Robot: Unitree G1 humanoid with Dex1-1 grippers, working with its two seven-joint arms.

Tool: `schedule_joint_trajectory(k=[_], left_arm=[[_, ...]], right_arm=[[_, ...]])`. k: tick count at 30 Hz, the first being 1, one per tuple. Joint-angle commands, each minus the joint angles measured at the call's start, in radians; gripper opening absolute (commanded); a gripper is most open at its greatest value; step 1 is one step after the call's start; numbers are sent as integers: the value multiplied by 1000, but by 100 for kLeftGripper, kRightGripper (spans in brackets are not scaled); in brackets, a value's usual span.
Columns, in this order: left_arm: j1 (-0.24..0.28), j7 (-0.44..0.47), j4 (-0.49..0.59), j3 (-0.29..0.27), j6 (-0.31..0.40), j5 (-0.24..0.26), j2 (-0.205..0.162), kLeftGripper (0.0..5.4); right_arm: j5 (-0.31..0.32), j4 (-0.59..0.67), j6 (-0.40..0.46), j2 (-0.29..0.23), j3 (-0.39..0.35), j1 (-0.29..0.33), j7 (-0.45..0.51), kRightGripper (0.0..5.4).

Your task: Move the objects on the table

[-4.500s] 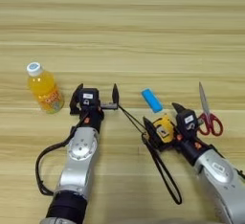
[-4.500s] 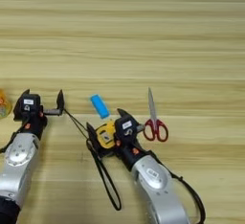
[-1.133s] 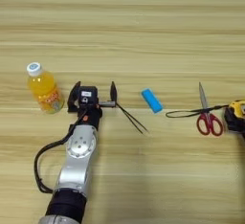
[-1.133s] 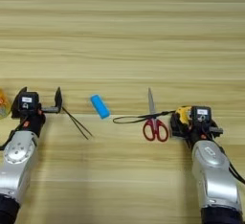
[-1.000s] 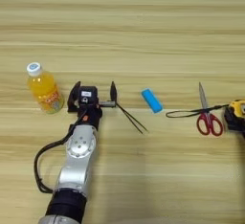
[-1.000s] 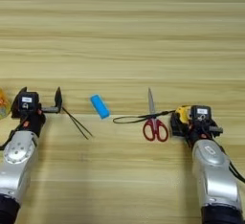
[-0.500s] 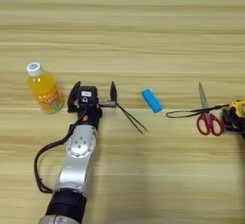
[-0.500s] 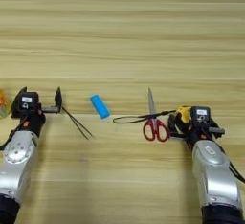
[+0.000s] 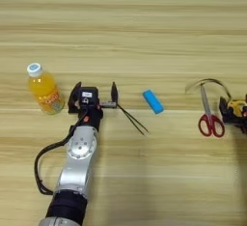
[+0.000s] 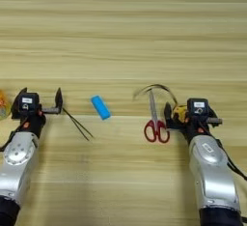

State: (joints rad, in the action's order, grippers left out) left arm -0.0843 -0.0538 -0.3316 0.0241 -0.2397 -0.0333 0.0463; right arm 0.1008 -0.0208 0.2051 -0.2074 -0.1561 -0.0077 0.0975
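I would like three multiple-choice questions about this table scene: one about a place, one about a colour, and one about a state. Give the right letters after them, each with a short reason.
1. Where does the light-blue block lie?
A. between the black sticks and the scissors
B. left of the juice bottle
C. right of the tape measure

2. What colour are the scissors' handles?
A. green
B. red
C. white

3. What is the state of the right gripper?
A. open above the bottle
B. shut on the scissors
C. open around the tape measure

Answers:
1 A: the light-blue block sits right of the black sticks and left of the scissors.
2 B: both finger loops are red.
3 C: the right gripper has its open jaws around the yellow tape measure, whose black strap arcs over the scissors' blades. The juice bottle stands far left, beside the left gripper.
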Motion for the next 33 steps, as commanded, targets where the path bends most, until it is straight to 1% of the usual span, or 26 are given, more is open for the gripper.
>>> schedule_joint_trajectory(k=[1,11,15,19,23,26,29,33], left_arm=[[-5,0,8,3,8,-5,1,540],[-8,-6,11,5,9,-8,6,540],[-11,-7,8,6,9,-9,8,540],[-13,-9,6,7,8,-9,9,540],[-14,-9,6,7,9,-9,9,540],[-14,-10,6,8,9,-10,9,540],[-12,-13,8,8,9,-11,11,540],[-10,-14,12,10,11,-12,12,540]], right_arm=[[-3,38,-16,8,27,1,21,539],[-10,90,-23,29,136,-23,92,539],[-26,94,-25,41,201,-42,122,539],[-47,80,-31,57,267,-62,151,539],[-70,41,-42,76,323,-90,170,539],[-79,15,-53,90,347,-103,181,539],[-83,1,-58,97,360,-103,187,539],[-94,-48,-71,101,375,-105,193,539]])
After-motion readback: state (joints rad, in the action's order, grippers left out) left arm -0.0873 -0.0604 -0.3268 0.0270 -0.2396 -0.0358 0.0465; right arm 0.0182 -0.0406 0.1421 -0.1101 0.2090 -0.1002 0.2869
